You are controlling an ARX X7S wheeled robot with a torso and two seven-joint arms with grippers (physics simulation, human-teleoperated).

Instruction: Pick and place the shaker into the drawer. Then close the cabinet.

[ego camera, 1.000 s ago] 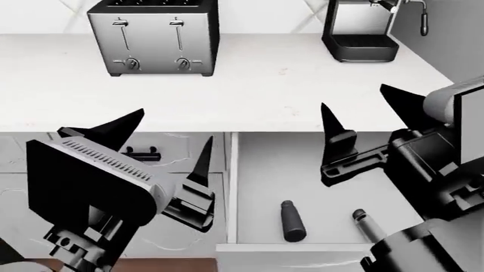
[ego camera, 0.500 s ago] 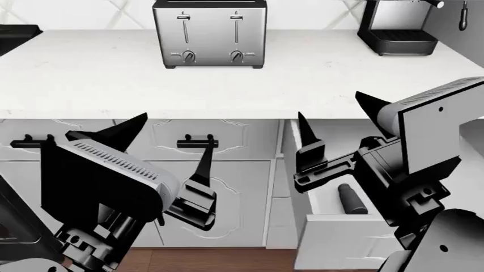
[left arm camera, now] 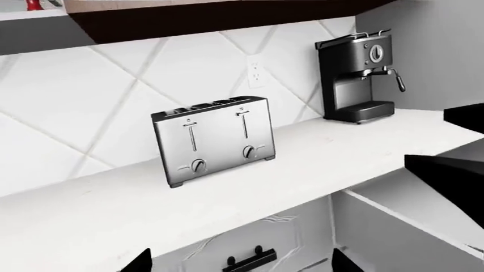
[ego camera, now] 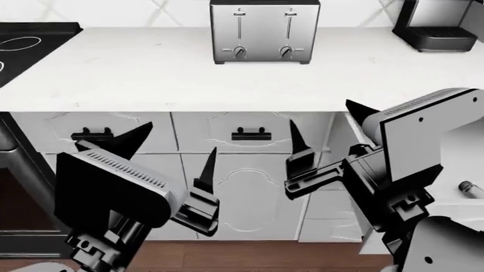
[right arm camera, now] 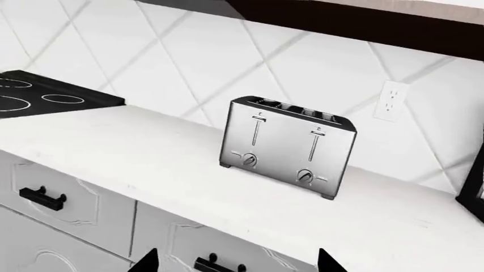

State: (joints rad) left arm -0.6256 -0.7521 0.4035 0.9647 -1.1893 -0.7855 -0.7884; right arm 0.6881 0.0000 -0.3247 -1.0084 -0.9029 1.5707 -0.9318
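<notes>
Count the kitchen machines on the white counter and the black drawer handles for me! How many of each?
Toaster: 1
Coffee machine: 1
Stove top at the counter's end: 1
Black drawer handles in the head view: 2
Total: 5

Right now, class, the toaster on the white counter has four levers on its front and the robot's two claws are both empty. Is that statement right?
Not quite. The toaster has two levers on its front, not four, each with a round knob below it; the head view shows this, and both wrist views agree. The rest stands: it sits on the white counter, and the left claw and right claw are both open and empty.
</notes>
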